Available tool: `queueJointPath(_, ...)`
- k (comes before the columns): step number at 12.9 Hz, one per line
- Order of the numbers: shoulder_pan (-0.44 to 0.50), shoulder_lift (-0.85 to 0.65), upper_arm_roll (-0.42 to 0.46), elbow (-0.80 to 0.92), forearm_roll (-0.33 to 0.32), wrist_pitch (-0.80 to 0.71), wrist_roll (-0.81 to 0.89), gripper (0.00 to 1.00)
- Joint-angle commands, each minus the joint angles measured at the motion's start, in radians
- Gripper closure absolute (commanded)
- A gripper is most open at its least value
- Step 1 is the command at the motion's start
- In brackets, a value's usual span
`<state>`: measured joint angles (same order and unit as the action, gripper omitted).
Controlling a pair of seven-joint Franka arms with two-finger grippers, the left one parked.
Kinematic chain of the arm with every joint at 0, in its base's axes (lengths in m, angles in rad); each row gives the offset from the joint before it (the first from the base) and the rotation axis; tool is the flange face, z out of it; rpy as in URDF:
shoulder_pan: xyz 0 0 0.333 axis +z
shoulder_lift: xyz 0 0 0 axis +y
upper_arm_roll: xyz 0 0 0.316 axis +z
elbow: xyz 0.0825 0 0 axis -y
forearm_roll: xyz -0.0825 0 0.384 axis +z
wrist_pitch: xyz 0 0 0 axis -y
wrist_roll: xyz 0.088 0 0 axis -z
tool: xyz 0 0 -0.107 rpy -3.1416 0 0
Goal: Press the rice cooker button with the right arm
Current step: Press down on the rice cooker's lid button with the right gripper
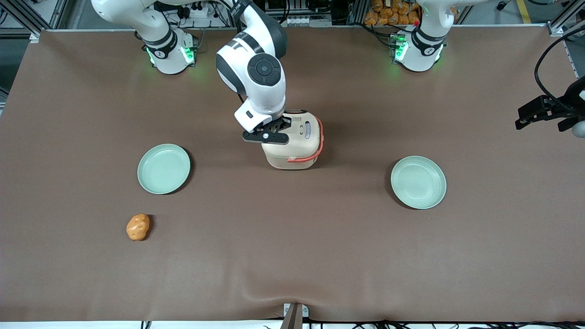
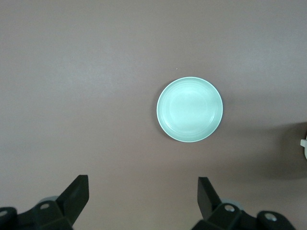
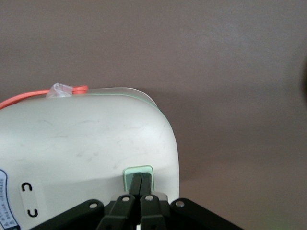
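Rice cooker [image 1: 295,146], rounded cream, gripper [image 3: 140,184] closed atop

A brown-covered table [image 1: 292,256] carried the rice cooker [image 1: 292,151] under the closed gripper [image 1: 279,129], with two green plates [image 1: 163,168] [image 1: 418,182] and an orange potato-like lump [image 1: 137,227].

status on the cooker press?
Gripper shut, tips on the pale green button. Rice cooker upright at table centre. Nothing in the way.

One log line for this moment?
step: pressing button | claw: shut, tips on pale green button | rice cooker: upright between two plates
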<state>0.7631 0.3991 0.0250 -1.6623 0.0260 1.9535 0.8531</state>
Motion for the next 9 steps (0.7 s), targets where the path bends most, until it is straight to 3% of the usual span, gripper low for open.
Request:
queueJointPath(1, 0.012, 0.003, -0.008, -0.045, -0.006, 0.056, 0.018, 1.00)
queueJointPath(5, 0.012, 0.021, -0.010, -0.102, -0.009, 0.146, 0.018, 1.00)
queueJointPath(9, 0.002, -0.003, -0.010, -0.082, -0.006, 0.095, 0.018, 1.00)
